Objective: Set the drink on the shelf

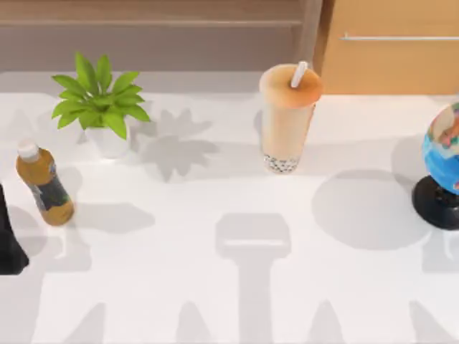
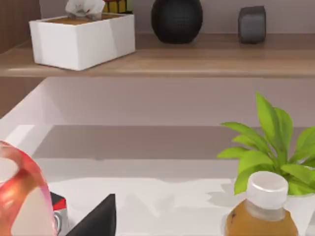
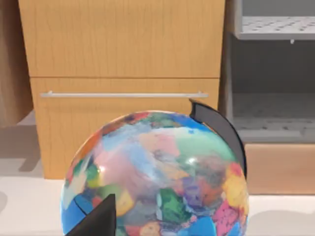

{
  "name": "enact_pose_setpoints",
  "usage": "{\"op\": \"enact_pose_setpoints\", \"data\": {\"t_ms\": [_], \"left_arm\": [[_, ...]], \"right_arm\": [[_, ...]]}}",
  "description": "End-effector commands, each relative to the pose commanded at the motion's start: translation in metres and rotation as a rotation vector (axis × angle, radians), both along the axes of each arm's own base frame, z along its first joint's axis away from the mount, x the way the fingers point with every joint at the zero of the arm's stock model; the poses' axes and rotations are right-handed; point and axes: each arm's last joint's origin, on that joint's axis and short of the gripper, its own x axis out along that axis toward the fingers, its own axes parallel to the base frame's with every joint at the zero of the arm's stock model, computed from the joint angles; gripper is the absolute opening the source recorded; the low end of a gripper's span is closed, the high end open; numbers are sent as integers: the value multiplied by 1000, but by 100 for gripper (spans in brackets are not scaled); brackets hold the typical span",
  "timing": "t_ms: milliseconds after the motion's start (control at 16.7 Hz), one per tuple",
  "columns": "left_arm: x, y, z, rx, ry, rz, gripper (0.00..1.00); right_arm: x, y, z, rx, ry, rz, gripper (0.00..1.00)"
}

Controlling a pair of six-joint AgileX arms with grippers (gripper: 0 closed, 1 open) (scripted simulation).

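Left gripper first: caught just a dark tip of it low over the white table, with the arm's black body at the top view's left edge. Could not tell whether it was spread or pressed together. Saw nothing held in it.

Just ahead of it and slightly to its right, found an amber bottle with a white cap, standing on the table. Beyond the bottle, spotted a leafy green plant in a white pot. Farther ahead and higher, saw the shelf, carrying a white tissue box, a round black object and a small grey block. Close on its other side, noted a glossy red and white object, too cut off to name.

Well off to this gripper's right, past the plant, found the drink upright on the table, straw up, pearls at the bottom. Placed it in front of the shelf's side post and below the board, not on it.

Right gripper: again caught just a dark tip; could not tell its state. Directly ahead of it and near, saw a many-coloured globe on a black stand. Beyond the globe, saw an orange-wood cabinet with a metal bar handle.
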Motion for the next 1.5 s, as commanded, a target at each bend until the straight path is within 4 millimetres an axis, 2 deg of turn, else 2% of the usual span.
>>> {"op": "enact_pose_setpoints", "data": {"t_ms": [240,480,600,780,960,1140,1320,1500], "left_arm": [[1,-1,6,-1,-9,-1,100],[10,-10,35,-8,-43,-5,100],[23,-19,55,-15,-56,-8,100],[53,-44,82,-28,-62,-13,100],[93,-88,94,-37,-54,-16,100],[129,-150,82,-38,-37,-19,100],[148,-220,45,-29,-18,-21,100],[145,-280,-5,-17,-4,-23,100]], "right_arm": [[0,0,0,0,0,0,100],[0,0,0,0,0,0,100],[0,0,0,0,0,0,100],[0,0,0,0,0,0,100],[0,0,0,0,0,0,100],[0,0,0,0,0,0,100],[0,0,0,0,0,0,100],[0,0,0,0,0,0,100]]}}
